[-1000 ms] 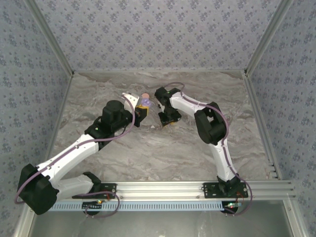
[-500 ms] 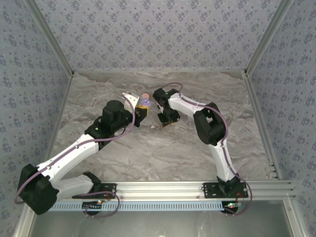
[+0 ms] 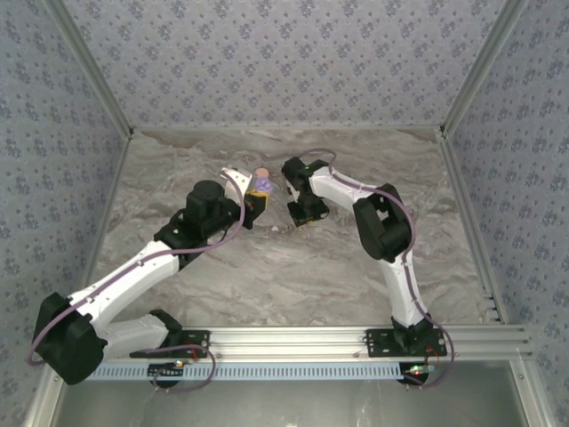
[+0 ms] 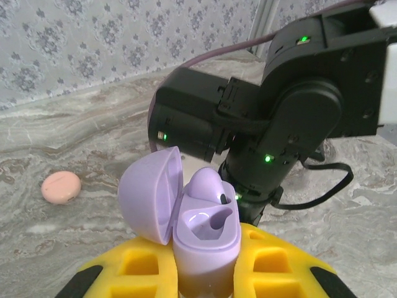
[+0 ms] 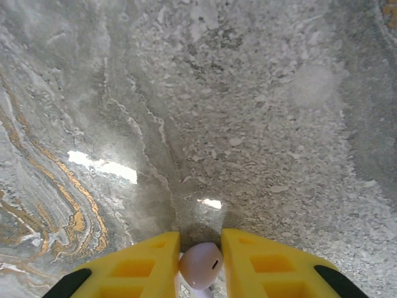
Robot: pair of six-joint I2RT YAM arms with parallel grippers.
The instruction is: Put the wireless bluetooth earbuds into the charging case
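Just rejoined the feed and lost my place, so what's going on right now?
The left gripper holds the lilac charging case with its lid open; one earbud sits in it beside an empty slot. The right gripper pinches the second earbud over the marble table, off to the case's side, not yet inserted.

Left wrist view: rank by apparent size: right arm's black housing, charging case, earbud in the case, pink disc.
1. right arm's black housing
2. charging case
3. earbud in the case and pink disc: about alike; the disc lies farther from the camera, so not ranked.
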